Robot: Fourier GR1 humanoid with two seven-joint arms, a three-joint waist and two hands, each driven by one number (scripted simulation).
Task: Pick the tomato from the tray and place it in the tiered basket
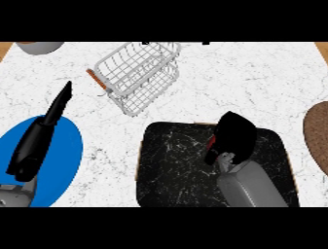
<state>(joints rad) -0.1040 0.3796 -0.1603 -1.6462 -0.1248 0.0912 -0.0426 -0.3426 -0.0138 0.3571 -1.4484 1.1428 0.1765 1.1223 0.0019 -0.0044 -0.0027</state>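
Where right robot hand [232,136] covers tray [173,165], fingers curl over tomato [211,142], seemingly gripping; left robot hand [41,133] straight.

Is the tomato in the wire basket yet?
No. The tiered basket holds nothing. A bit of red tomato peeks from under the right hand, over the black tray.

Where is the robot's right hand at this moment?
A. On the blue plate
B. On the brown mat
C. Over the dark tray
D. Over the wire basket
C: the right hand is over the dark tray, with a bit of red tomato showing beside it.
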